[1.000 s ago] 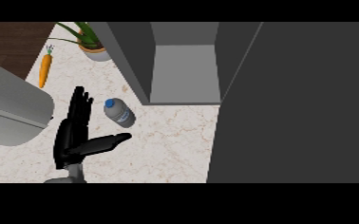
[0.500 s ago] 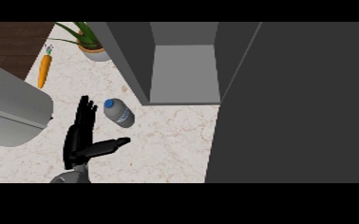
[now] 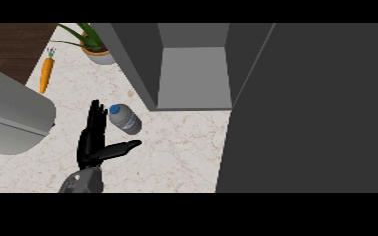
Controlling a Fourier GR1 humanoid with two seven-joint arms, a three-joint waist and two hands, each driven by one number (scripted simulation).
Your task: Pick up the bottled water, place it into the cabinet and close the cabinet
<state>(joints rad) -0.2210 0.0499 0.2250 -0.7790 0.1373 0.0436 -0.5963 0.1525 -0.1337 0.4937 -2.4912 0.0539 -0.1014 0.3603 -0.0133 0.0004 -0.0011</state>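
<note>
The water bottle (image 3: pixel 126 120), greyish with a blue cap and blue label, stands on the surface (image 3: pixel 173 147) just right of the left robot hand (image 3: pixel 91 141), which is spread open and empty.

Kitchen setting. A pale marbled counter (image 3: pixel 170 150) is filling the lower left of the frame, a grey cabinet (image 3: pixel 193 75) is standing open at upper centre, and a carrot (image 3: pixel 46 75) and a potted plant (image 3: pixel 96 52) are resting at the upper left.
</note>
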